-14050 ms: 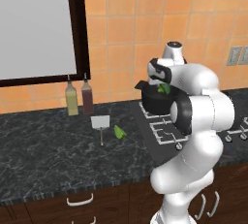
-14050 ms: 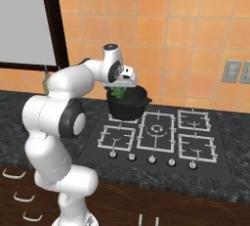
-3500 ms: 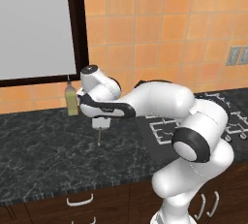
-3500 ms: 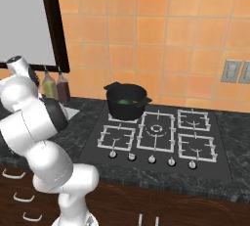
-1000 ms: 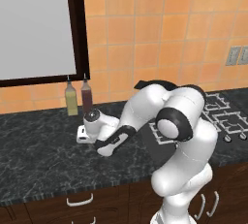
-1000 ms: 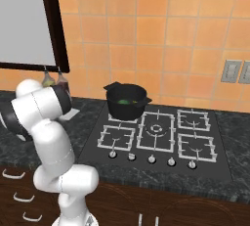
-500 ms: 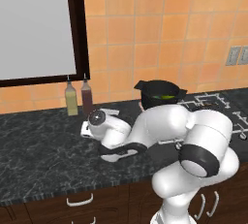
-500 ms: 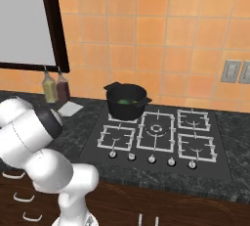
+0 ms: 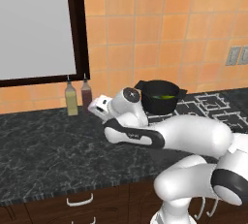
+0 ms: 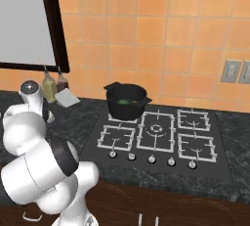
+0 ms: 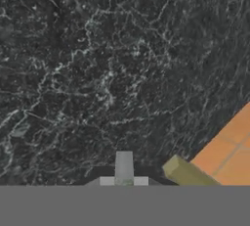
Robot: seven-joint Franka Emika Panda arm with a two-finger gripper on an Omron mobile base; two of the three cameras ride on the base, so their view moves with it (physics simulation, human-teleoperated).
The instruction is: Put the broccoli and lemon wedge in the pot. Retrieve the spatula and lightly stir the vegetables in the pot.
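Matte round black pot [image 10: 126,102] on stove grate, flat pale spatula [image 10: 67,98], speckled counter [image 9: 43,140].

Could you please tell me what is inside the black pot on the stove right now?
Inside the pot, green and yellow-green pieces show above the rim. Its wall covers their lower parts and the bottom, so they cannot be told apart.

Even, flat rendered light; soft shadows, slightly blurry hand view.

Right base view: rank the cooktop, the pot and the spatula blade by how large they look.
1. Cooktop, by far the largest.
2. Pot.
3. Spatula blade, smallest; it stands further left by the bottles, so nearness may skew it a little.
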